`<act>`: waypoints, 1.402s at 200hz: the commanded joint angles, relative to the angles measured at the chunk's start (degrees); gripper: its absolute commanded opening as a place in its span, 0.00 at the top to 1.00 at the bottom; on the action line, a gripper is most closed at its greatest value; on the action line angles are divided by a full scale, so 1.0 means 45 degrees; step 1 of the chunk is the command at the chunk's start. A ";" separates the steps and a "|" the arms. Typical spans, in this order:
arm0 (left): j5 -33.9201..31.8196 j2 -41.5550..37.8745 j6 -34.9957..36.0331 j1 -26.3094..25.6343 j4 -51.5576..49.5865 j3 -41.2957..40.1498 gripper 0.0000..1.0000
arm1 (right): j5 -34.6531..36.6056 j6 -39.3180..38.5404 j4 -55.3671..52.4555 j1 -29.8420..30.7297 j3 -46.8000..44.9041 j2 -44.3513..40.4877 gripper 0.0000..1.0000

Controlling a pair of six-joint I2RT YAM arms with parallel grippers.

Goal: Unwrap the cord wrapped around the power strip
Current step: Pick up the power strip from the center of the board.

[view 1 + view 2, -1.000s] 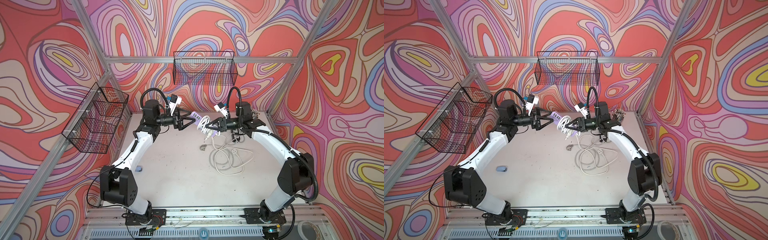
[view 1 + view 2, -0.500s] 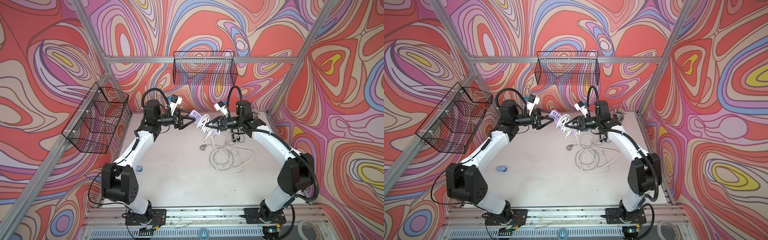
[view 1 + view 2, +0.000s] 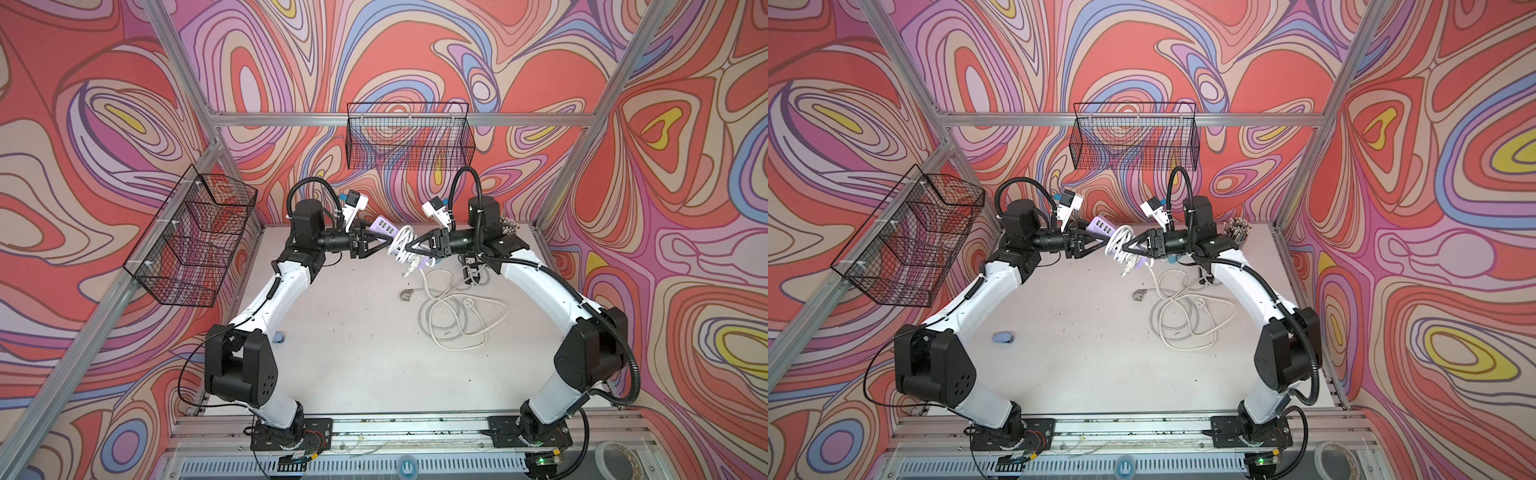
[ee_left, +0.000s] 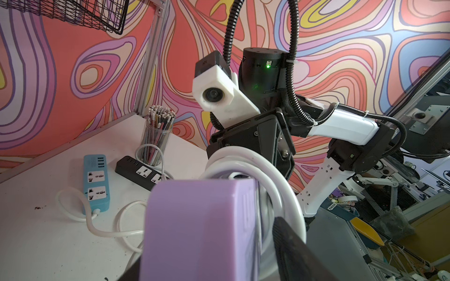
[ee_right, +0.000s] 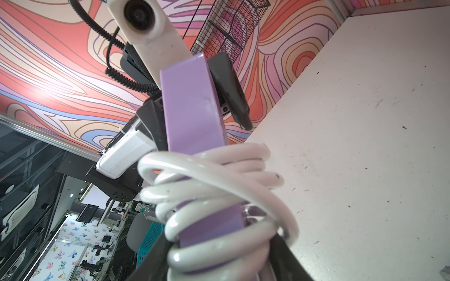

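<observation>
Table (image 3: 353,365): white, scuffed, with swirl-patterned walls on three sides.

Left arm (image 3: 266,307) and right arm (image 3: 552,286): both rise from the near rail and bend inward. Their tips meet over the far middle of the table.

Left basket (image 3: 191,237): black wire, hung on the left wall. Far basket (image 3: 409,141): same kind, on the far wall.

Loose cords (image 3: 453,316): a pale tangle flat on the table, right of middle, beside the right arm. A grey plug (image 3: 406,296) lies at its left edge.

Purple strip (image 3: 384,226): off the table, in the air over the far middle, between the two pincers. It is tilted, port end to the far left, other end to the near right.

Cord (image 3: 401,243): white, wound in several turns round the purple strip's middle and right part. A short bit hangs below the coils.

Blue strip (image 4: 96,180) and black strip (image 4: 141,172): flat on the table at the far right, side by side.

Jar (image 4: 157,138): clear, full of thin sticks, in the far right corner just behind the black strip.

Right pincer (image 3: 410,248): pinching the purple strip at its coiled end, a finger on each side, coils lying against them.

Left pincer (image 3: 388,242): its fingers flank the purple strip's bare port end. Cannot tell whether they press on it or stand just clear.

Blue lump (image 3: 1003,337): small, on the table beside the left arm.
</observation>
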 commanded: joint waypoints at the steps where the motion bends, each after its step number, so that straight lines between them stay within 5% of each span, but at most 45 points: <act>1: 0.0289 0.0003 -0.0173 -0.0021 0.0500 0.0442 0.40 | -0.0361 -0.0329 0.0184 0.0031 0.0476 -0.0035 0.57; 121: 0.0198 -0.0172 0.0179 -0.0021 0.0128 0.0523 0.53 | -0.0177 -0.1420 -0.1224 0.0124 0.0597 0.0004 0.57; 146: 0.0194 -0.0191 0.0254 -0.0019 0.0019 0.0542 0.66 | -0.0147 -0.1495 -0.1342 0.0124 0.0660 0.0013 0.57; 180: 0.0189 -0.0266 0.0313 -0.0002 -0.0045 0.0543 0.66 | -0.0083 -0.1721 -0.1616 0.0124 0.0707 0.0102 0.57; 196: 0.0233 -0.0253 0.0278 0.0007 -0.0009 0.0543 0.74 | -0.0067 -0.1695 -0.1538 0.0139 0.0721 0.0083 0.57; 219: 0.0212 -0.0250 0.0237 0.0001 0.0032 0.0543 1.00 | -0.0054 -0.1694 -0.1556 0.0128 0.0828 0.0102 0.57; 249: 0.0167 -0.0346 0.0314 -0.0002 0.0032 0.0474 1.00 | 0.0033 -0.1702 -0.1460 0.0143 0.0842 0.0054 0.40; 280: -0.0301 -0.0595 0.0805 -0.0002 -0.0288 0.0445 1.00 | 0.0508 -0.2291 -0.2075 0.0128 0.1178 -0.0142 0.09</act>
